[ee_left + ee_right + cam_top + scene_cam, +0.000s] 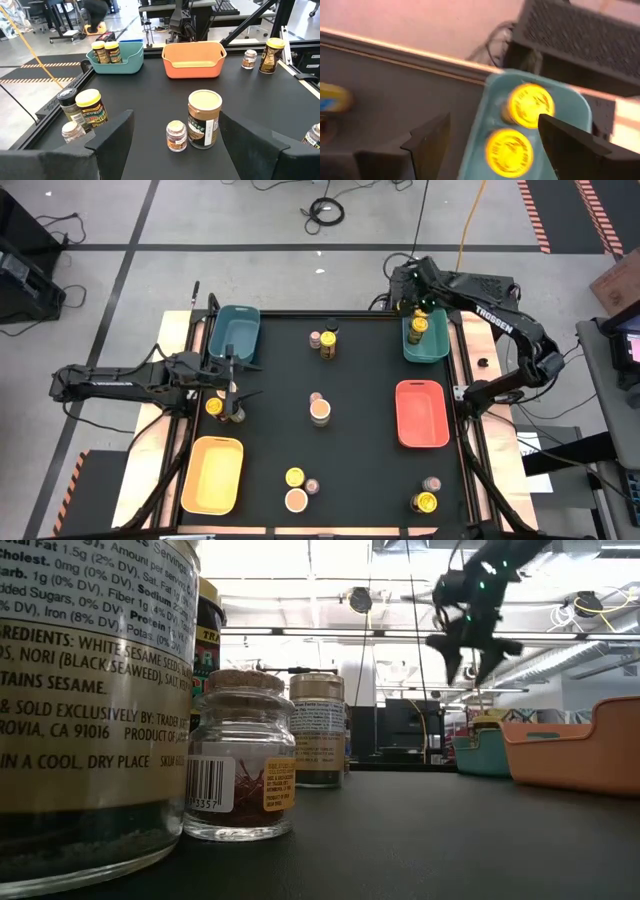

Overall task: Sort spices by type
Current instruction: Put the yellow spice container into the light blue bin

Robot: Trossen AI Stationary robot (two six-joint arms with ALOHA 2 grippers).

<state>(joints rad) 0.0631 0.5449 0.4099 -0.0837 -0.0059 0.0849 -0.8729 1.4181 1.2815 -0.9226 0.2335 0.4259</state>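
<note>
2 yellow-lidded spice jars (520, 125) stand in the teal tray (426, 340) at the desk's (360, 430) far right. The right gripper (418, 308) hovers above them, fingers wide and empty. The left gripper (232, 392), fingers apart, empty, sits near 2 jars (222, 410) at the left edge.

You are working in a robotics lab or workshop. Concrete floor (250, 220) carries orange-and-black hazard tape (536, 215) and loose cables (325, 210). The black table (365, 460) sits on a framed rig. Beyond it: office chairs (60, 17), desks, monitors (405, 725), ceiling strip lights (300, 585).
</note>
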